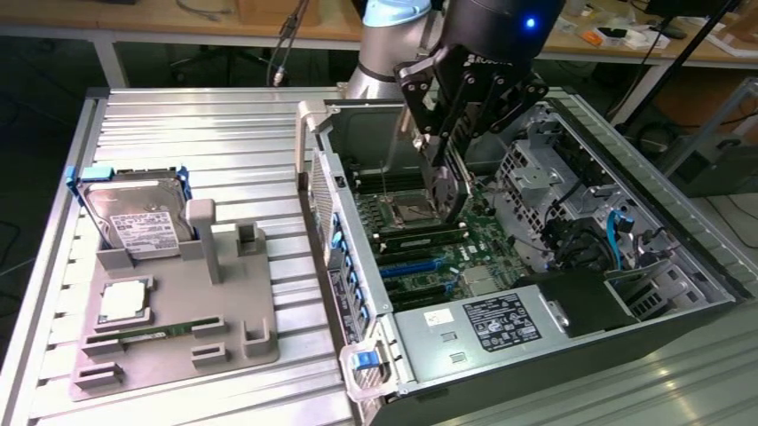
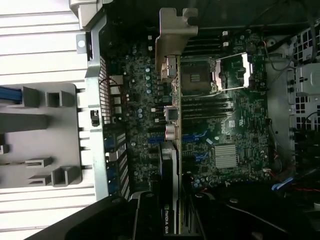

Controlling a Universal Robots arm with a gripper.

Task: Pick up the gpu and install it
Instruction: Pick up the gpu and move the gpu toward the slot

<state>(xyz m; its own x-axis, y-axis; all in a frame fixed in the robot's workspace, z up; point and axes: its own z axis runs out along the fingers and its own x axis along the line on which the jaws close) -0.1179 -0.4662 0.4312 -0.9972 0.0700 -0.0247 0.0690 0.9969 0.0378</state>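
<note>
Your gpu is inside the case, held on edge above the motherboard, just beside the CPU socket. The gripper clamps it narrowly from above, one finger on each face. In the wrist view the card runs edge-on across the board, with its pale bracket at the end towards the case's far end. You cannot tell whether its lower edge touches a slot.

The case lies on its side with the open face up, on a ribbed metal table. Inside it, the drive cage and cable bundles crowd the side away from the rear wall, and the labelled power supply fills the near end. That leaves open room straight above the board.

Outside the case, past its rear wall, a grey tray sits on the table and carries a hard drive, a CPU and a memory stick. A strip of bare table separates the tray from the case. Workbenches stand beyond the case's far end.
</note>
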